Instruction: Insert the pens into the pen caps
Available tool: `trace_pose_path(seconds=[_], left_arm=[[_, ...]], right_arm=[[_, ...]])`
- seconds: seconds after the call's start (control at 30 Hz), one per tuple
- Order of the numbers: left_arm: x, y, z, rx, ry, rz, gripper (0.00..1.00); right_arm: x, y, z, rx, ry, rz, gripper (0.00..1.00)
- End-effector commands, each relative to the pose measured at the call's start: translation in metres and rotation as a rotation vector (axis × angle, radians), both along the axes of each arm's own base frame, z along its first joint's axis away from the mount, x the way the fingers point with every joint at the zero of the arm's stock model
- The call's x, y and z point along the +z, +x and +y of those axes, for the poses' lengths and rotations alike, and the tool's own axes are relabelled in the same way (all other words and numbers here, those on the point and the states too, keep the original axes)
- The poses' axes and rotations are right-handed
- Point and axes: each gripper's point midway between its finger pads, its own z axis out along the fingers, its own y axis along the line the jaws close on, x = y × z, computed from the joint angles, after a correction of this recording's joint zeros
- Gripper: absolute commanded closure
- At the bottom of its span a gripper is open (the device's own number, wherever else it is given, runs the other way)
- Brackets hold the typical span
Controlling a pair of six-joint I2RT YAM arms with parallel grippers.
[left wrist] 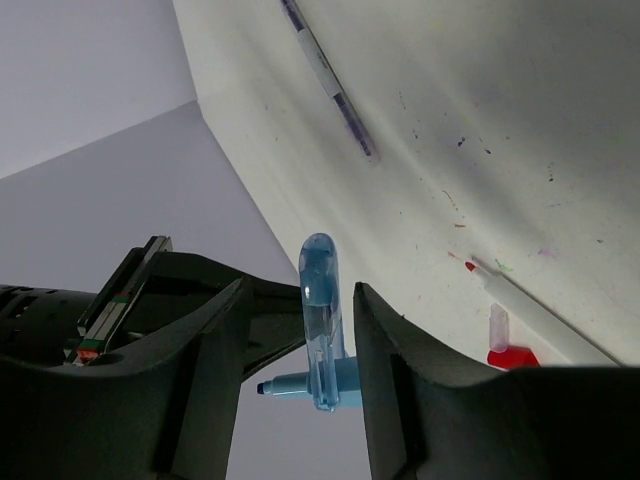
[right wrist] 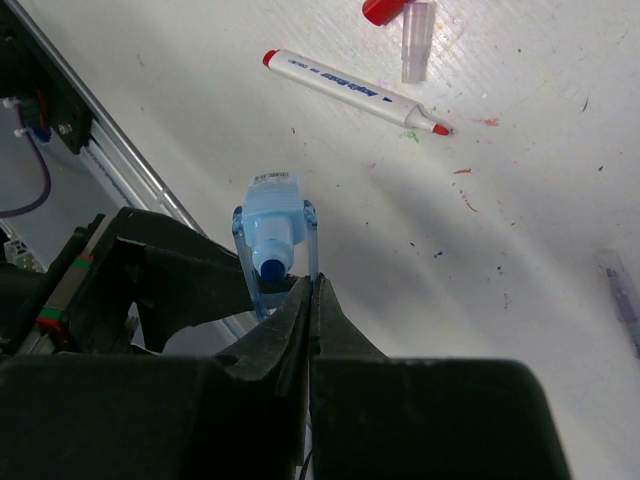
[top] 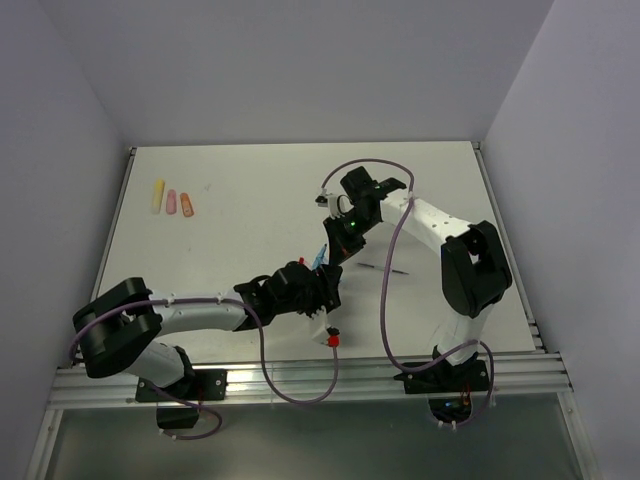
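blue pen cap [left wrist: 320, 310] sits between parted left jaws

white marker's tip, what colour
Red; the white marker shows best in the right wrist view.

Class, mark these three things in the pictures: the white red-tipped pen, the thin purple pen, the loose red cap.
white red-tipped pen [right wrist: 350, 92], right wrist view, middle of the barrel.
thin purple pen [left wrist: 322, 72], left wrist view, pale middle section.
red cap [right wrist: 382, 9], right wrist view, its rounded side.

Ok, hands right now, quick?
Left hand: open, fingers either side of the blue cap.
Right hand: shut, pinching that blue cap.
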Motion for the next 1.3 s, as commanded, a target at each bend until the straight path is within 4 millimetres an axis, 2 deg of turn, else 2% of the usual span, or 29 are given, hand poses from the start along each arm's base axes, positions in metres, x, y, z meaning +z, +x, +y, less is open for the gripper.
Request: trace_pose_path(seconds=[0.0,0.47,0.67,0.77,0.8,0.87,0.9,0.93,1.03,1.1,1.13,1.17,1.2,1.23,1.27], left_arm=[[0.008,0.006,-0.006,0.032,-0.011,-0.004,0.50],[-0.011,0.011,-0.013,0.067,0.044,0.037,0.57],[-0.016,0.008,-0.012,0.063,0.066,0.067,0.67],[-0.015,0.008,-0.013,0.070,0.059,0.078,0.82],[-0.013,0.009,-0.014,0.076,0.048,0.080,0.90],[-0.010,0.010,-0.014,0.100,0.025,0.100,1.00],[-0.005,0.010,-0.014,0.104,0.008,0.101,1.00],[-0.003,0.009,-0.013,0.109,0.003,0.107,1.00],[0.010,0.007,-0.010,0.112,-0.028,0.102,1.00],[0.023,0.005,-0.010,0.111,-0.061,0.097,1.00],[0.027,0.003,-0.011,0.117,-0.081,0.114,1.00],[0.030,0.001,-0.010,0.124,-0.086,0.129,1.00],[0.048,0.001,-0.011,0.132,-0.128,0.134,1.00],[0.056,0.000,-0.012,0.160,-0.172,0.184,1.00],[0.074,-0.001,-0.016,0.173,-0.215,0.226,1.00]], right_arm=[[0.009,0.009,0.005,-0.010,0.019,-0.020,1.00],[0.008,0.008,0.009,-0.005,0.028,-0.004,1.00],[0.008,0.007,0.009,-0.002,0.029,0.000,1.00],[0.008,0.008,0.010,0.003,0.033,-0.003,1.00],[0.008,0.009,0.010,0.010,0.039,-0.004,1.00],[0.014,0.011,0.010,0.035,0.042,-0.031,0.79],[0.016,0.013,0.008,0.039,0.033,-0.049,0.68],[0.023,0.019,0.007,0.039,0.028,-0.087,0.50],[0.040,0.033,0.002,0.030,0.020,-0.160,0.34],[0.056,0.046,-0.009,-0.002,0.032,-0.196,0.29],[0.074,0.056,-0.011,-0.014,0.055,-0.242,0.25],[0.085,0.068,-0.022,-0.046,0.072,-0.265,0.24],[0.098,0.072,-0.026,-0.059,0.108,-0.269,0.22],[0.119,0.083,-0.031,-0.081,0.147,-0.312,0.19],[0.133,0.097,-0.049,-0.130,0.170,-0.346,0.17]])
